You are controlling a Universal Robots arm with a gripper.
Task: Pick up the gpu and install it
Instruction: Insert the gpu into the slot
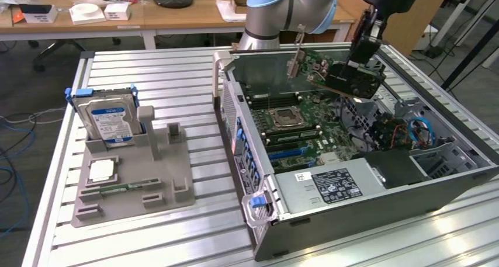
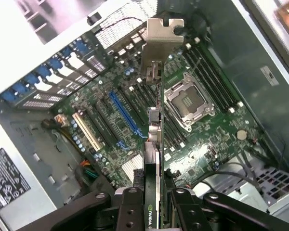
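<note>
The gpu (image 1: 318, 67) hangs clamped in the gripper (image 1: 363, 54) above the motherboard (image 1: 308, 127).

Reading the exterior view like a clock face: the pc case (image 1: 374, 208) lies on its side on the table (image 1: 156, 68), over toward 3 o'clock. The parts holder (image 1: 148, 191) sits on the same table at the case's 9 o'clock, with a gap between them.

In the holder, the hard drive (image 1: 109, 118) stands upright at the 12 o'clock end. A cpu chip (image 1: 103, 170) lies at the drive's 6, and the memory stick (image 1: 117, 189) is just past that.

Inside the case, the motherboard (image 1: 312, 127) lies on the floor with the cpu socket (image 1: 284, 118) on it, and the power supply (image 1: 328, 185) is at 6. The gpu (image 1: 343, 80) hangs above the board's 1 o'clock corner, pinched in the gripper (image 1: 363, 59). A desk (image 1: 156, 16) is behind the table at 12.
</note>
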